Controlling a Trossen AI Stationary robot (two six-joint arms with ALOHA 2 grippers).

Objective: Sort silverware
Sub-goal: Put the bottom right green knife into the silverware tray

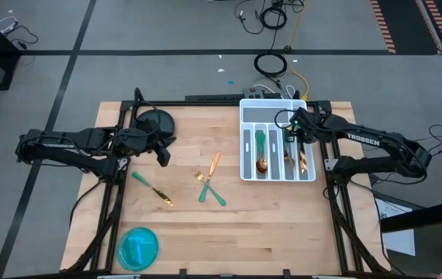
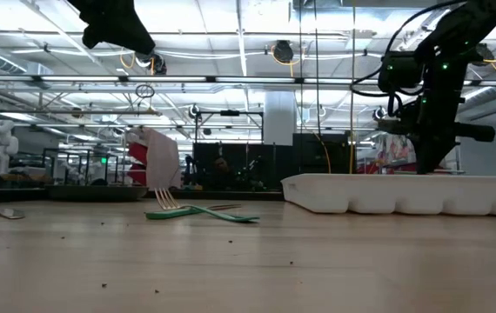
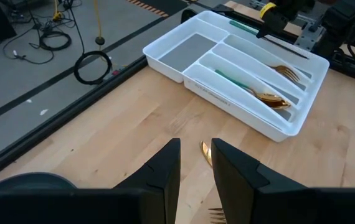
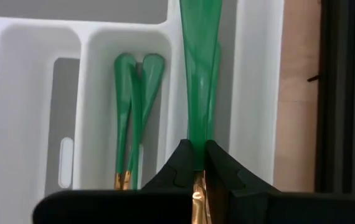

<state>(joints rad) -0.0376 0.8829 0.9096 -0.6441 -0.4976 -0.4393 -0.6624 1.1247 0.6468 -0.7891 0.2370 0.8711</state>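
My right gripper (image 4: 197,158) is shut on a green-handled piece of silverware (image 4: 199,68) over the rightmost slot of the white tray (image 1: 246,139), low between the tray's walls (image 2: 426,161). More green-handled pieces lie in the tray's slots (image 4: 134,106). On the table lie a crossed fork and knife (image 1: 209,187), and one more piece (image 1: 153,188). My left gripper (image 3: 196,168) hangs open above the table's left part (image 1: 163,155), holding nothing. My right gripper pinches the piece between its two fingers where the green handle narrows toward the gold part (image 4: 197,146). The fingers come steeply from above and lie across it. The handle runs along the slot, away from the fingers. Whether it rests on the tray floor, I cannot tell.
A blue round bowl (image 1: 138,248) stands near the front left corner. A dark round object (image 1: 155,122) sits at the far left of the table. Bare wood (image 1: 267,225) stretches across the table's near half.
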